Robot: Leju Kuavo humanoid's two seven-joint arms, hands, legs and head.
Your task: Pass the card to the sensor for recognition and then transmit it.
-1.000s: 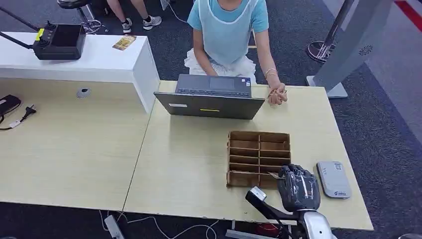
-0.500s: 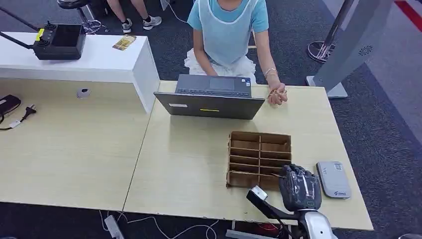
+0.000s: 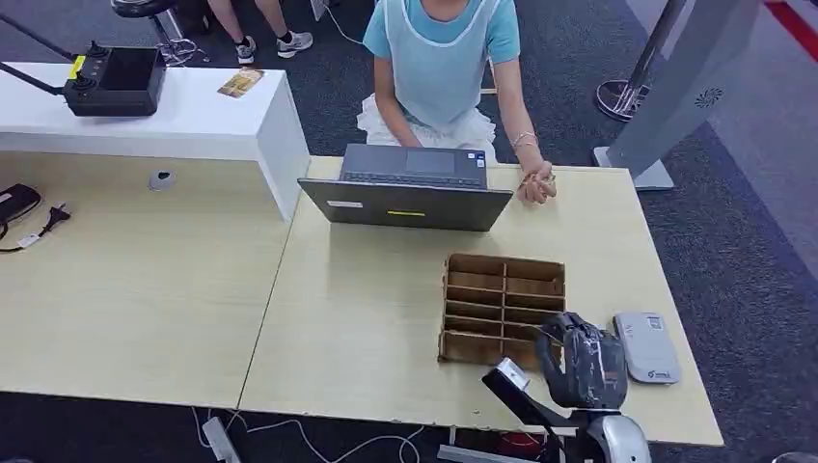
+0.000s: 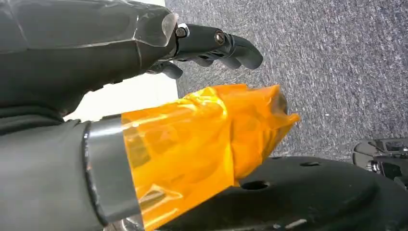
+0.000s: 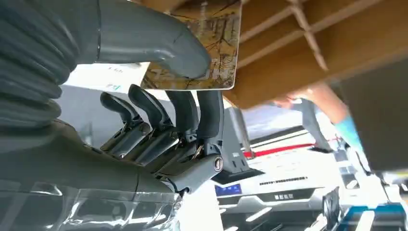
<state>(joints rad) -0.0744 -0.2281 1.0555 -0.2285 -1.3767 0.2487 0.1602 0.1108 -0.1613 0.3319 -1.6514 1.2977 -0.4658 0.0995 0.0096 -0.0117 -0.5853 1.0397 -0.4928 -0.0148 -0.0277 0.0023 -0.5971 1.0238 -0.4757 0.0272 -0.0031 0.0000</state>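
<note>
My right hand (image 3: 584,362) hovers over the near right corner of the brown cardboard divider box (image 3: 502,304) on the table. In the right wrist view its thumb and fingers (image 5: 192,110) pinch a patterned brown and gold card (image 5: 216,38) by one edge, just off the box's slots (image 5: 308,43). The sensor (image 3: 646,347), a flat grey-white device, lies on the table immediately right of that hand. My left hand (image 4: 120,53) hangs over dark carpet with its fingers apart and nothing in them; its thumb (image 4: 202,144) is wrapped in orange tape.
A person in a light blue top sits at the far side behind an open laptop (image 3: 410,188), one hand (image 3: 536,183) resting on the table. A white counter (image 3: 193,121) with a black controller (image 3: 116,82) stands far left. The table's near edge (image 3: 386,417) is close to my hand.
My right hand has risen slightly and turned, bringing the card with it. The person and the laptop have stayed put.
</note>
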